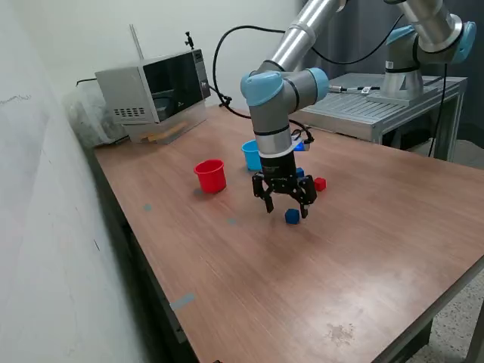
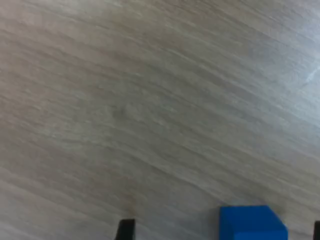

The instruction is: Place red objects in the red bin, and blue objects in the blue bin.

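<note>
Standing on the brown bench (image 1: 363,249), toward the exterior view's left, the red bin (image 1: 210,175) is a small tapered cup; the sky-blue bin (image 1: 252,154) sits just right of it, partly behind the arm. Right again, the gripper (image 1: 286,208) points straight down, fingers spread apart, a dark blue cube (image 1: 292,216) on the bench between them. A red cube (image 1: 320,184) lies farther right.

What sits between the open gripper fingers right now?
A small blue cube rests on the table between the fingers of the gripper, nearer one finger. The wrist view shows it too, not yet clamped.
</note>
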